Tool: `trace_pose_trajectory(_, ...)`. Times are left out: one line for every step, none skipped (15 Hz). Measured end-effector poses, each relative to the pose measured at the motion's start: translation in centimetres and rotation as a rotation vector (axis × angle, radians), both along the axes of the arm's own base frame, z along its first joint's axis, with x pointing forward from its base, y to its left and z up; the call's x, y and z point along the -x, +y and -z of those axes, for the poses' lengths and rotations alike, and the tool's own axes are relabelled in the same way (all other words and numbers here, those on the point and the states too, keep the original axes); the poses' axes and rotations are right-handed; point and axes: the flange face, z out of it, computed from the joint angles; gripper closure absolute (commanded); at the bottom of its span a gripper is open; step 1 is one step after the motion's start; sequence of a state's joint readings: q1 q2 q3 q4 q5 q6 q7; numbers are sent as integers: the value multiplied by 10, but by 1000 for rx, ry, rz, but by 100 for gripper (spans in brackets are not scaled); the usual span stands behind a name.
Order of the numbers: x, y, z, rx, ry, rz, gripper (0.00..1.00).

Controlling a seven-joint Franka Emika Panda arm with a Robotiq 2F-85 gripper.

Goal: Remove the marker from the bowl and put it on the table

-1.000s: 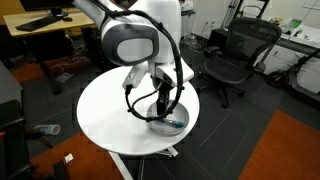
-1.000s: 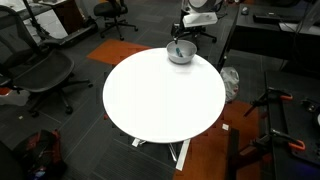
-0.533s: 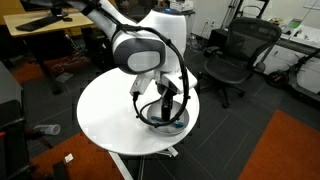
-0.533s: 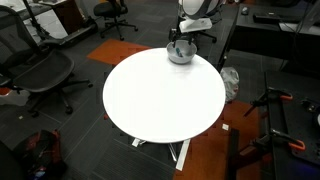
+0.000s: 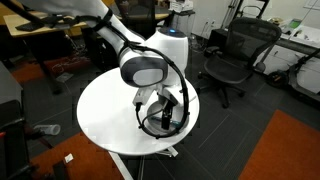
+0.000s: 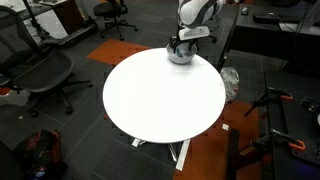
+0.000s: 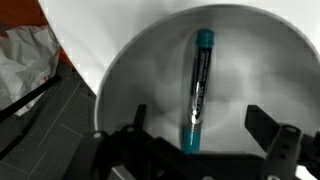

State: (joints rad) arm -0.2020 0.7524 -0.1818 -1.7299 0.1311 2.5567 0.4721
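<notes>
Wide-open jaws straddle the teal marker (image 7: 197, 88) lying inside the metal bowl (image 7: 148, 80).
Closing off-centre could likely roll the marker against the bowl's slick wall.

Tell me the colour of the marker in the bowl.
The marker is teal with a dark middle; clearest in the wrist view.

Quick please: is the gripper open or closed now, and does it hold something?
Gripper: open, holding nothing; the jaws stand on either side of the marker, which lies in the bowl.
</notes>
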Motion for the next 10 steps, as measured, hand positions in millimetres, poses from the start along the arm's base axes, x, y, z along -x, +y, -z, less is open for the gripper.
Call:
trace_pose_trajectory(-1,0,4,-1,2,2,0)
trace_pose_trajectory(-1,-1,7,-2,4,4,10)
trace_pose_trajectory(-2,-2,10,-2,5,4,26)
trace_pose_trajectory(-3,-2,12,-2,6,5,34)
trace_pose_trajectory(-4,-4,13,0,5,5,41)
trace_pose_trajectory(-5,-5,14,3,4,5,51)
trace_pose_trajectory(-6,-7,14,5,3,6,58)
trace_pose_trajectory(-7,-8,14,7,2,7,66)
trace_pose_trajectory(-8,-9,14,9,0,7,73)
trace_pose_trajectory(-9,-9,14,10,-1,6,80)
